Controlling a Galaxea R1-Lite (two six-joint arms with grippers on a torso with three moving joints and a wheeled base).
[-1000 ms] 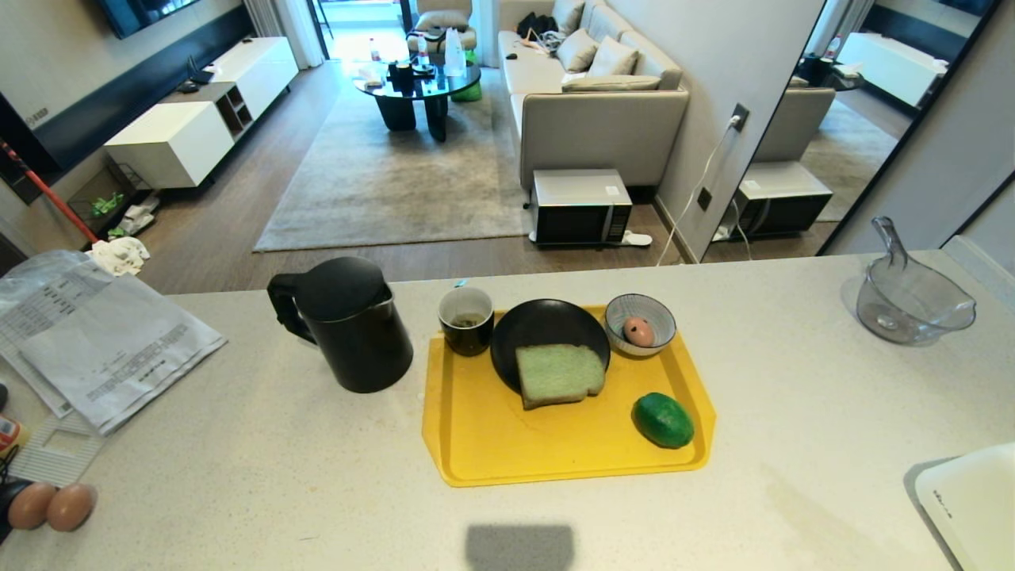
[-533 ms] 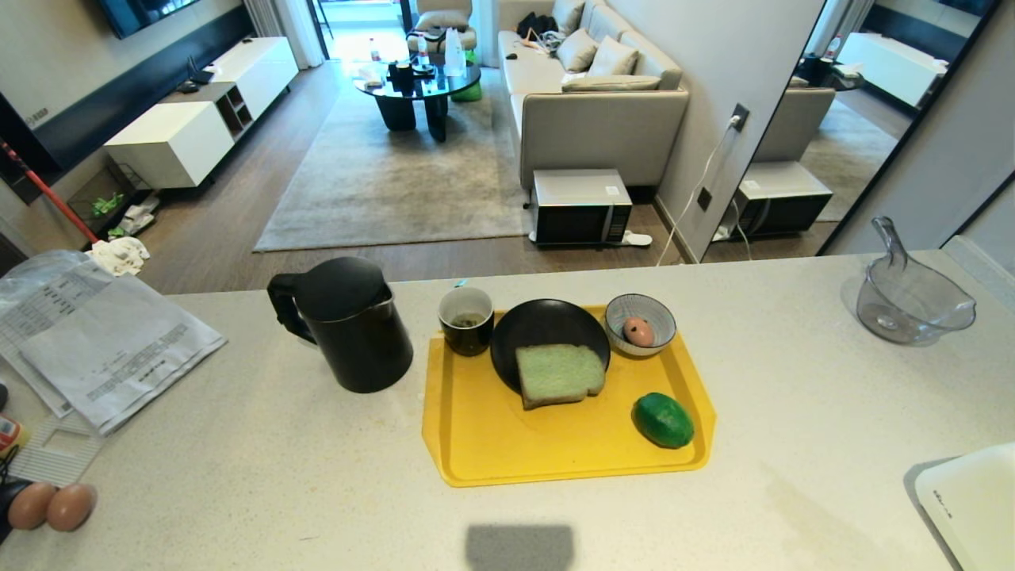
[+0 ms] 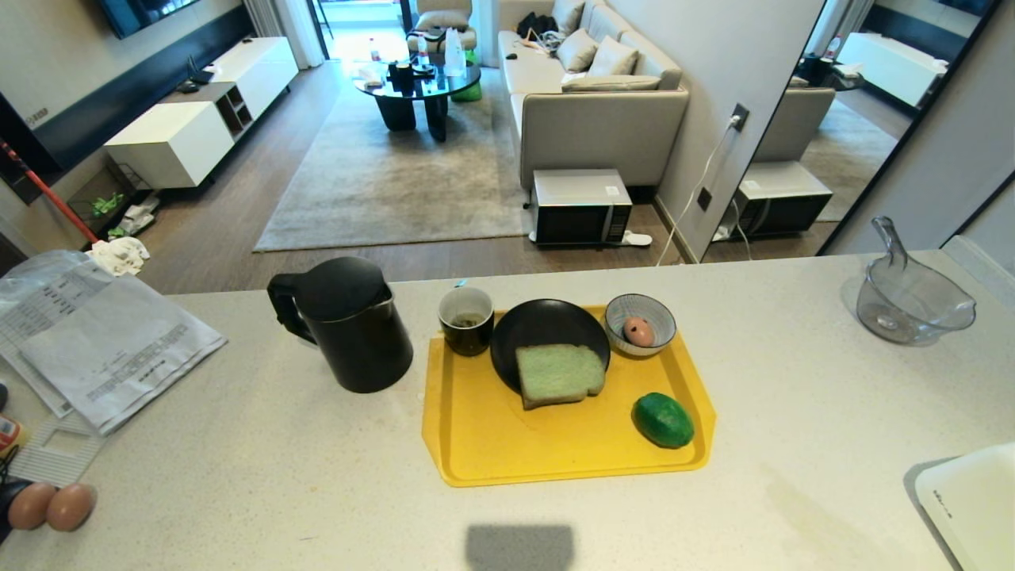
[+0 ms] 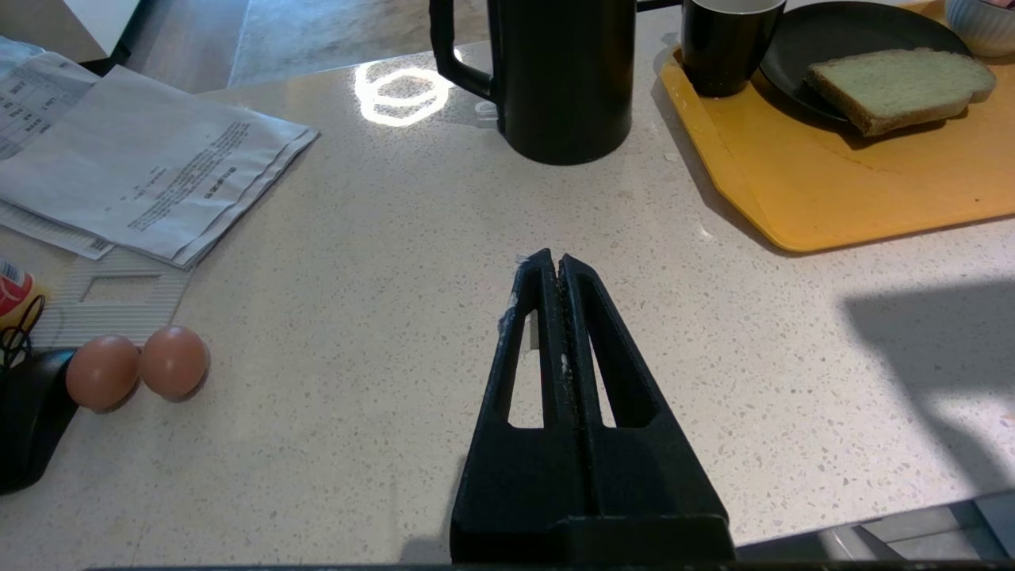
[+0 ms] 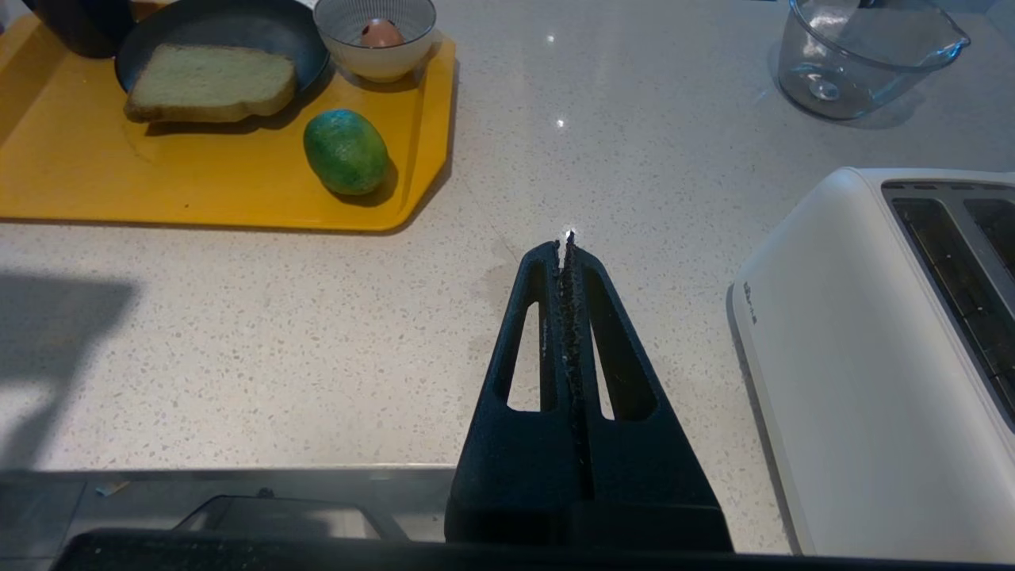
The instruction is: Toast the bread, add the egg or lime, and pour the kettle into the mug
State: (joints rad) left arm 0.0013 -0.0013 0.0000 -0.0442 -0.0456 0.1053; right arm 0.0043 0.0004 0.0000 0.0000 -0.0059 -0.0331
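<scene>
A yellow tray (image 3: 507, 444) lies on the tabletop (image 3: 238, 476) and serves as the landmark. On the tray's far edge stands the mug (image 3: 466, 319), at its far left corner. Just right of the mug, a black plate (image 3: 547, 321) carries the bread (image 3: 558, 374), which overhangs the plate's near rim toward the tray's middle. At the tray's far right corner sits a patterned bowl (image 3: 641, 323) with an egg (image 3: 636, 331) in it. The lime (image 3: 663, 420) rests on the tray's near right part, apart from the bread. The kettle (image 3: 346, 323) stands on the tabletop just left of the tray, handle pointing away from it. Far left of the tray lie papers (image 3: 103, 341) and two loose eggs (image 3: 49, 506). Far right of the tray are a clear jug (image 3: 908, 297) and, nearer the robot, a white toaster (image 5: 880, 357).

The left tool (image 4: 553, 262) hangs over bare tabletop to the near left of the tray, fingers pressed together, holding nothing. The right tool (image 5: 564, 242) hangs over the tabletop between tray and toaster, likewise pressed together and empty.
</scene>
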